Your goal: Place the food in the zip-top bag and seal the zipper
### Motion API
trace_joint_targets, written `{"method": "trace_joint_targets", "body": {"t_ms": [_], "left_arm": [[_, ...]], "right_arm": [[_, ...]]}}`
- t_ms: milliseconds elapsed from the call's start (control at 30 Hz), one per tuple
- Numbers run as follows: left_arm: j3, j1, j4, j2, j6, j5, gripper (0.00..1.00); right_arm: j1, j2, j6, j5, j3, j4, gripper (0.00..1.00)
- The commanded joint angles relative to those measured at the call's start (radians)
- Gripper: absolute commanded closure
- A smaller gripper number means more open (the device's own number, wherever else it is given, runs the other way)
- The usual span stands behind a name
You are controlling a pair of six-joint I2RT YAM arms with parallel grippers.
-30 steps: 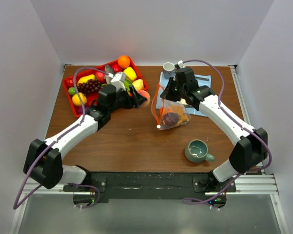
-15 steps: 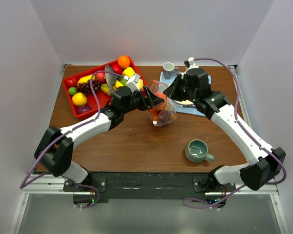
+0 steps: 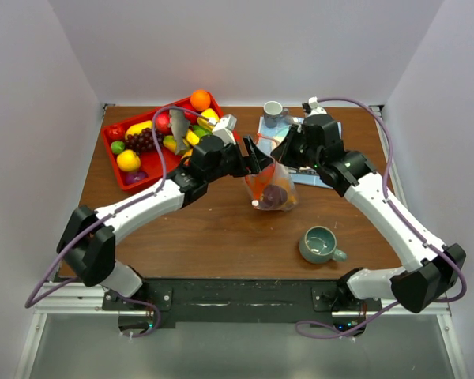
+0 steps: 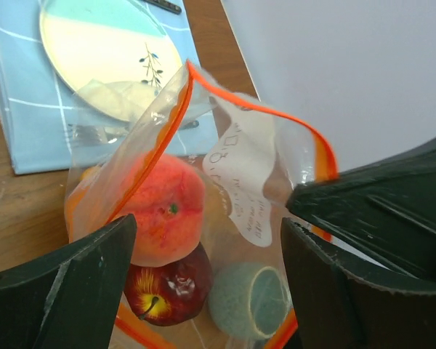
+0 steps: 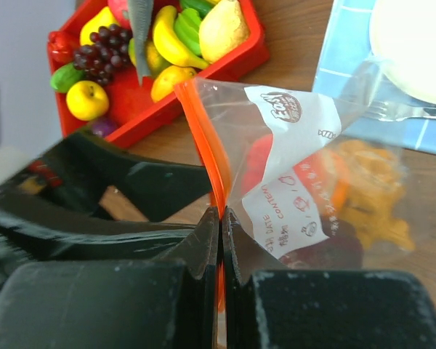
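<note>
1. My right jaws are pinched tight on the thin orange-red zipper strip (image 5: pixel 202 138) of the crinkly clear plastic zip-top bag (image 3: pixel 272 192); they hold its mouth up.
2. The bag sits mid-way across the brown wooden worktop (image 3: pixel 205 229), between my two arms.
3. My left jaws stand wide apart at the bag's open mouth; they grip nothing.
4. Inside the bag lie a glossy orange-pink toy peach (image 4: pixel 163 207) and, just below it, a dark red toy apple (image 4: pixel 163 291).
5. The red rectangular plastic tray (image 5: pixel 225 73) at far left holds purple grapes (image 5: pixel 102 47) and a yellow banana (image 5: pixel 171 40).
</note>
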Motion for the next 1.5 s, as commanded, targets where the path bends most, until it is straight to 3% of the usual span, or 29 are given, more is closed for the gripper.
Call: {"method": "trace_joint_targets", "body": {"t_ms": [0, 300, 667, 1467], "left_arm": [[0.020, -0.004, -0.061, -0.092, 0.101, -0.084, 0.18], [0.144, -0.004, -0.307, -0.085, 0.316, -0.288, 0.58], [0.213, -0.028, -0.350, -0.006, 0.413, -0.286, 0.77], [0.357, -0.062, -0.397, 0.145, 0.480, -0.306, 0.76]], "right_arm": [[0.004, -0.003, -0.027, 0.038, -0.005, 0.014, 1.00], [0.005, 0.024, -0.061, 0.051, 0.041, -0.017, 1.00], [0.005, 0.037, -0.050, 0.049, 0.040, 0.002, 1.00], [0.005, 0.058, -0.047, 0.048, 0.053, 0.011, 1.00]]}}
